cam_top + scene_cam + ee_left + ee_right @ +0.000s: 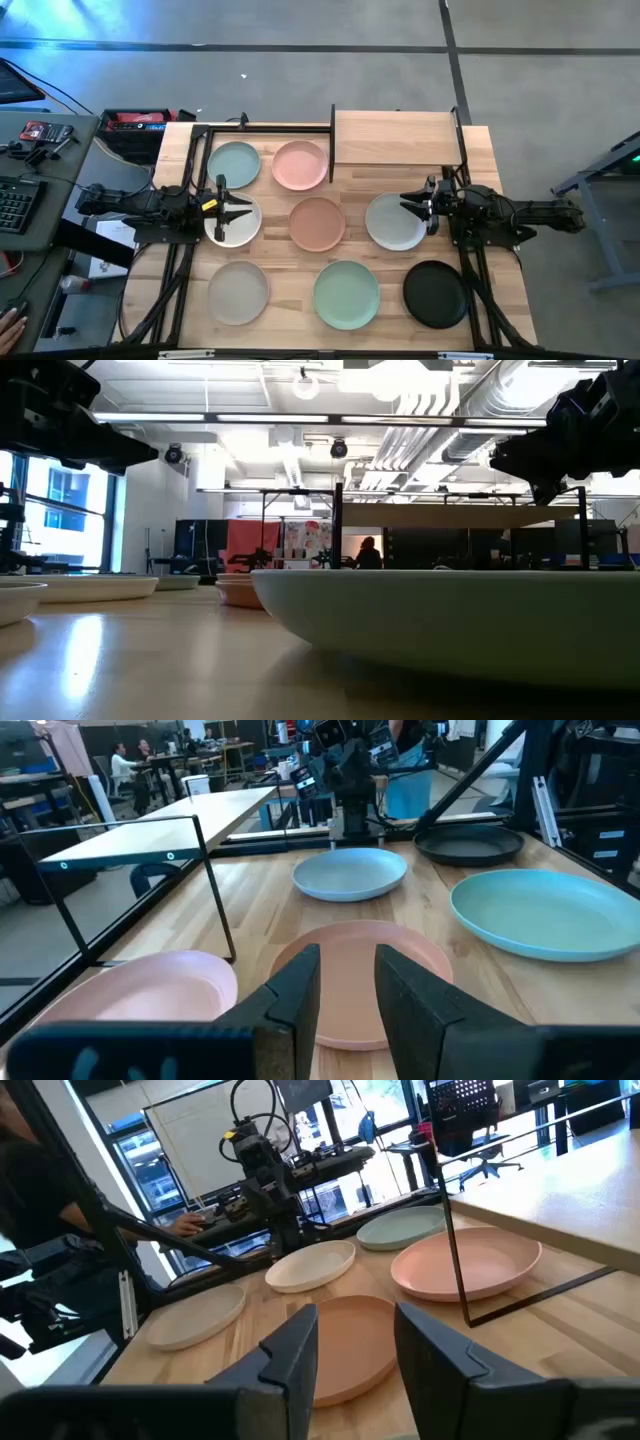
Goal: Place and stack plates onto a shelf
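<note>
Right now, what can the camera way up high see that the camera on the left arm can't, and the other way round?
Only the high view shows the white plate under the left gripper, the pale teal plate and the beige plate. Only the left wrist view shows people working at desks in the room beyond the table. Both show the terracotta plate, pink plate, light grey plate, mint green plate, black plate, the empty shelf and the right gripper, open like the left.

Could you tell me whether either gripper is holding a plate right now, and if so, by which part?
Nothing is held: the left gripper and right gripper both hover open above the plates.
</note>
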